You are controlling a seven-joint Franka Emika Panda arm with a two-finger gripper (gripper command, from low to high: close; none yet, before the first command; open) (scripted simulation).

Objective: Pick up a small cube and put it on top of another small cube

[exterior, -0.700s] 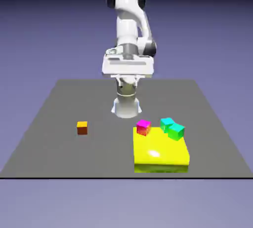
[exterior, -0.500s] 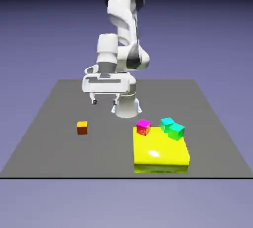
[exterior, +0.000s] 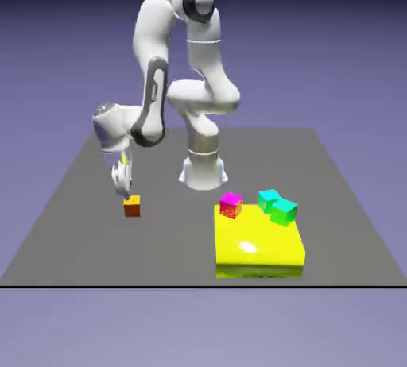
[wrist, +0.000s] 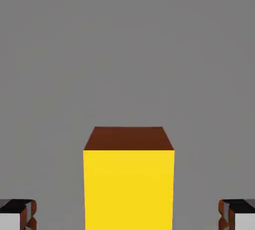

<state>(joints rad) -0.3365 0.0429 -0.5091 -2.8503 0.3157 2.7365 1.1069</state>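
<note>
**Open gripper poised over the orange cube**

Nearest in the exterior view lies the big flat yellow block [exterior: 259, 243], resting on the grey table [exterior: 87, 230] toward the exterior view's right. It carries nothing squarely on its top. At its far left corner stands the small magenta-pink cube [exterior: 230, 205]; whether it sits on the block's edge or just behind it cannot be told. Two teal-green cubes [exterior: 277, 206] stand touching each other at the block's far edge.

Well apart from these, on bare table toward the exterior view's left, sits the small orange cube [exterior: 132, 206], flat on one face with its lighter yellow-orange top upward. Being a cube, it has no long axis.

Just above it hangs the gripper [exterior: 122, 189], pointing down, jaws spread wide and holding nothing. In the hand view the orange cube [wrist: 128, 186] fills the lower middle between the two fingertips [wrist: 17, 214], with clear gaps on both sides.
</note>
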